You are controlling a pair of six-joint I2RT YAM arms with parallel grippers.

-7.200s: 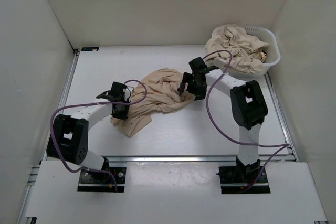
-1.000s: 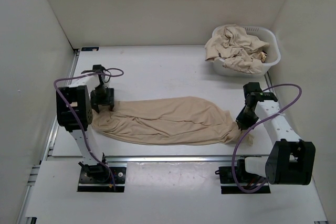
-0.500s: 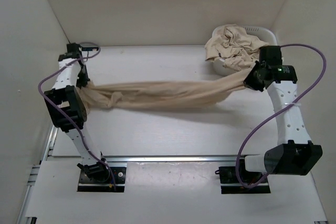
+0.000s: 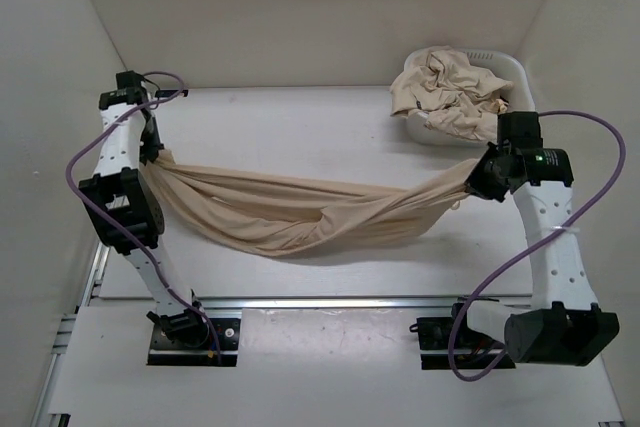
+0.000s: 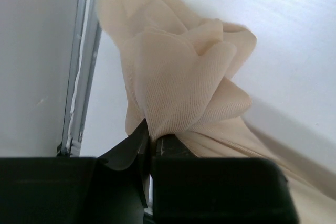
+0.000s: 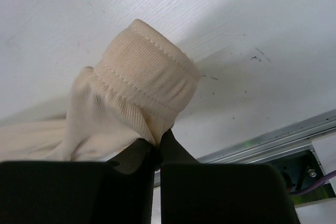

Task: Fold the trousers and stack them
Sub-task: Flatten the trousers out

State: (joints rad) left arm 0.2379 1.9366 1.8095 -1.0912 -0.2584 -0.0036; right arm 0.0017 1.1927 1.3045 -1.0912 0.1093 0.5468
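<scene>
Now the trousers (image 4: 300,217) hang in a sagging band across the counter (image 4: 330,127), long axis running left edge to right edge; the left gripper (image 4: 152,154) and right gripper (image 4: 477,177) are each clamped on one end.

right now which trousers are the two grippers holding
The stretched trousers spanning the table: one end pinched in the left gripper, the other in the right gripper. The crumpled trousers lie in the white basket, untouched.
</scene>
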